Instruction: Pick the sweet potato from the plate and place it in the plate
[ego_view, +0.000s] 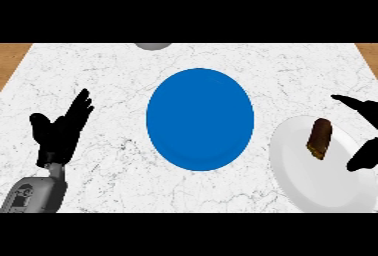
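Note:
A brown sweet potato (320, 138) lies on a white plate (310, 182) at the right side of the counter. A blue plate (200, 120) rests in the middle with nothing on it. My right hand (365, 135) comes in from the right edge, open, with fingers above and thumb below spread just right of the sweet potato, not touching it. My left hand (60, 131) rests open at the left, fingers pointing up, well apart from both plates.
A grey round object (153, 45) peeks in at the counter's far edge. Wooden floor (11, 60) shows past the marble counter's left and right far corners.

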